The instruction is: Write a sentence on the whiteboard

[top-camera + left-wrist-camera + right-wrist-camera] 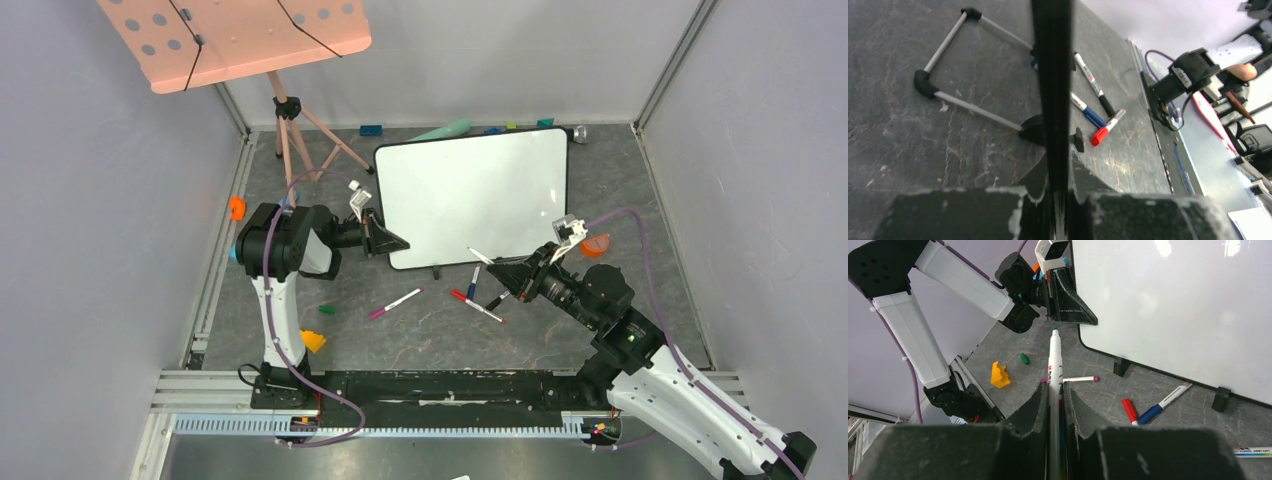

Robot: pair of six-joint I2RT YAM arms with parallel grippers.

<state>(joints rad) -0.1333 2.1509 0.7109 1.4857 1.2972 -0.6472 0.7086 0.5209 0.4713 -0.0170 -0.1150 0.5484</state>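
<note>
**Whiteboard Pinched at Its Left Edge, Marker Held Before It**

Top external view: the whiteboard [480,195] is seen standing near the middle of the grey table [400,340]. Its glossy white face is bordered by a thin black frame with rounded corners. Its left edge is pinched by the left gripper [385,240]. A marker [482,256] is clamped in the right gripper [508,268], just in front of the board's lower edge.

Left wrist view: the frame is seen edge-on as a black bar, squeezed between the pressed-together fingers. A grey wire support [973,107] is seen on one side of it, and three loose markers [1087,111] are laid on the other.

Right wrist view: the board's face is shown plain white, marked by glare spots. It is carried on small black feet [1120,366] set on the table. The white marker is held pinched between the fingers, and its tip is kept apart from the board, near the lower left corner.
</note>
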